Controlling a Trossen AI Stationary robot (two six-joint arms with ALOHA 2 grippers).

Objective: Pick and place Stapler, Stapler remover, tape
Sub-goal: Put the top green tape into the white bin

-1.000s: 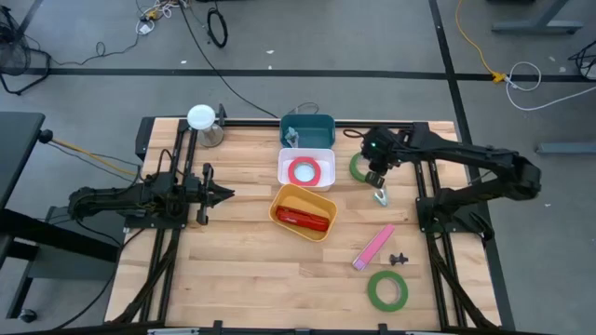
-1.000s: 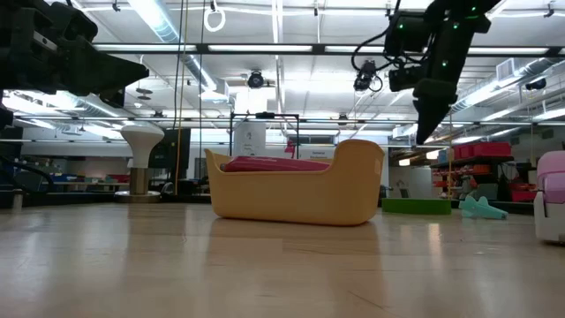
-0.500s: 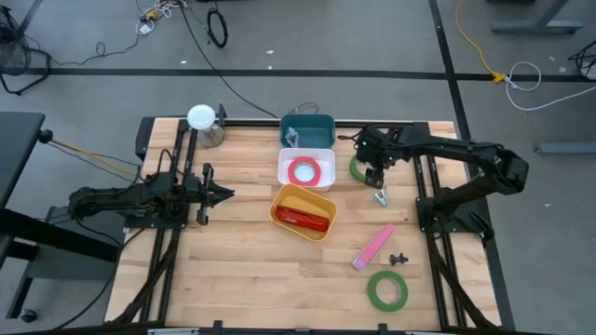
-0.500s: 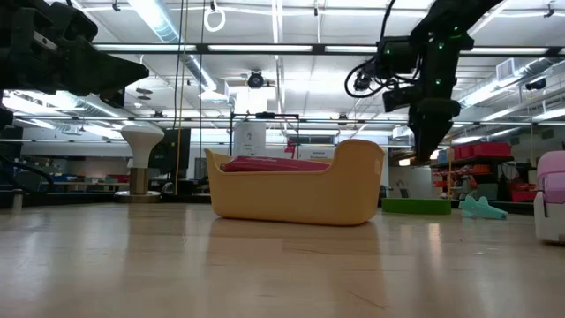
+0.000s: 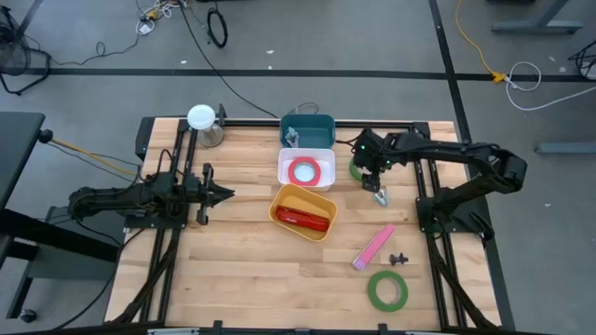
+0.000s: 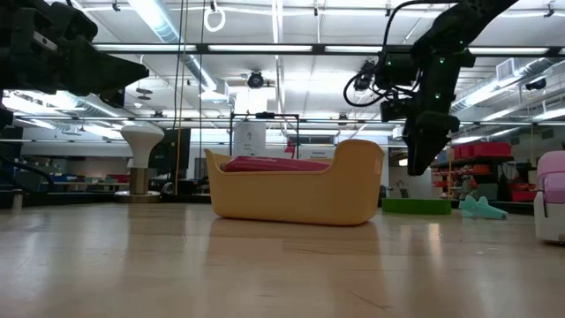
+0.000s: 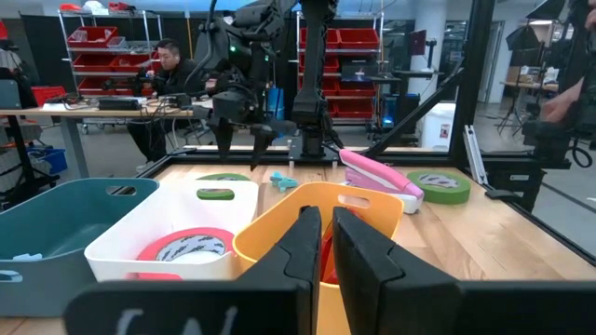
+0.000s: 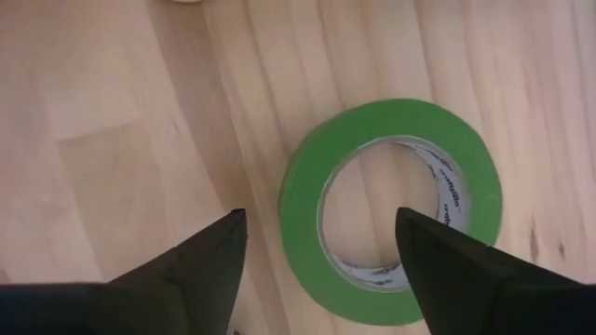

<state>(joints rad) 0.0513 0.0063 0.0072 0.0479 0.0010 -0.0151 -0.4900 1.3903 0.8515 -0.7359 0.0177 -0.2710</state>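
The green tape roll nearest the bins lay flat on the wooden worktop, just beside the white bin, which already held the red tape roll. Directly above it hung the right tool, its 2 fingers spread wide and released, holding nothing; in the right wrist view one finger sat outside the ring's rim and the other over its open centre, so the roll's wall lay between them.

A second green tape roll rested well apart, near the worktop's front edge, beside a pink stapler. A small pale staple remover lay near the right tool. The yellow bin held a red stapler, and a teal bin stood behind the white one.

The left tool waited over the left side of the worktop, clenched and empty.

The step in hand looked like the approach to grasp this green roll. The next move would call for a straight descent that keeps 1 finger inside the ring and 1 outside, then a close on the wall before lifting toward the white bin.
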